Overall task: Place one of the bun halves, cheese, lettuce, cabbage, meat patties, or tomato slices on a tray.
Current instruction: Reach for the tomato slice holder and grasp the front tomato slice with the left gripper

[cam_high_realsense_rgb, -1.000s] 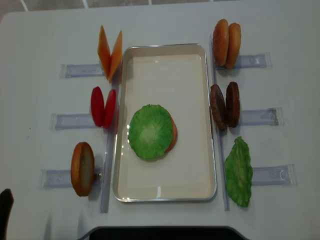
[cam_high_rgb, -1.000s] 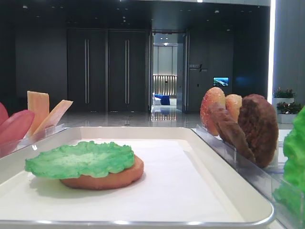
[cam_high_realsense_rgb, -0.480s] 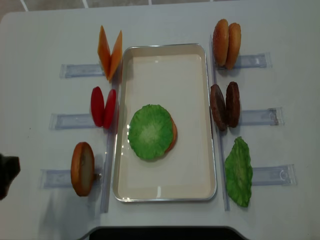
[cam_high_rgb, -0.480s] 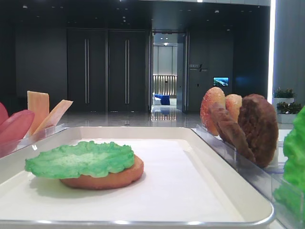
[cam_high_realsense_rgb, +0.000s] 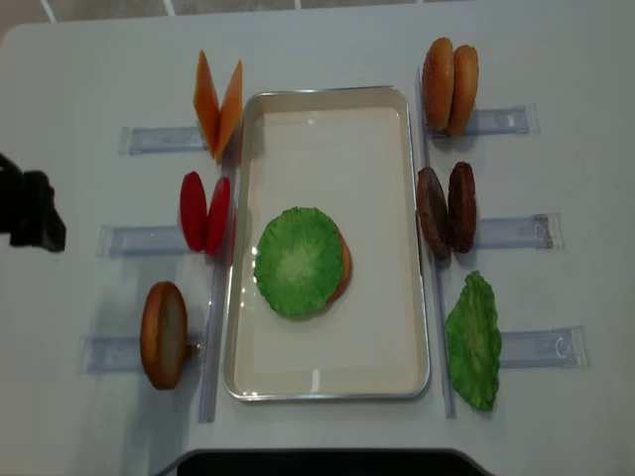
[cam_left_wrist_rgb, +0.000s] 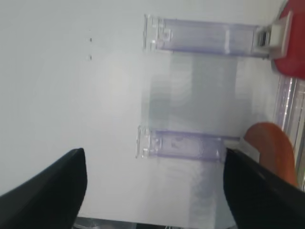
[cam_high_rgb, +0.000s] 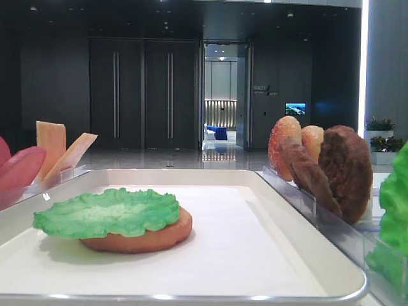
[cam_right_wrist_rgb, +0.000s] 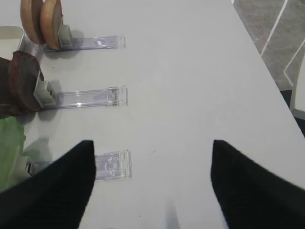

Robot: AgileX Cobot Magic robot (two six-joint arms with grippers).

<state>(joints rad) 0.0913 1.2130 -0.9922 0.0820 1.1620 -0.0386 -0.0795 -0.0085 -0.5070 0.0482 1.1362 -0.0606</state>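
Observation:
On the white tray (cam_high_realsense_rgb: pixel 327 92) lies a green lettuce leaf (cam_high_realsense_rgb: pixel 296 260) on top of a bun half (cam_high_realsense_rgb: pixel 343 270). Left of the tray stand cheese slices (cam_high_realsense_rgb: pixel 218 104), tomato slices (cam_high_realsense_rgb: pixel 204 212) and one bun half (cam_high_realsense_rgb: pixel 164 334). To its right are bun halves (cam_high_realsense_rgb: pixel 448 85), meat patties (cam_high_realsense_rgb: pixel 446 208) and another lettuce leaf (cam_high_realsense_rgb: pixel 474 340). My left gripper (cam_left_wrist_rgb: pixel 153 157) is open over bare table, left of the tomato slices. My right gripper (cam_right_wrist_rgb: pixel 152 145) is open and empty, right of the patties (cam_right_wrist_rgb: pixel 21 81).
Each upright food stands in a narrow clear plastic rack (cam_high_realsense_rgb: pixel 149 240) lying across the table beside the tray. The left arm (cam_high_realsense_rgb: pixel 30 213) shows dark at the table's left edge. Beyond the table's right edge is grey floor (cam_right_wrist_rgb: pixel 276 38).
The left arm has travelled from the table's near left corner up along the left edge, to level with the tomato rack. The food and tray have not moved.

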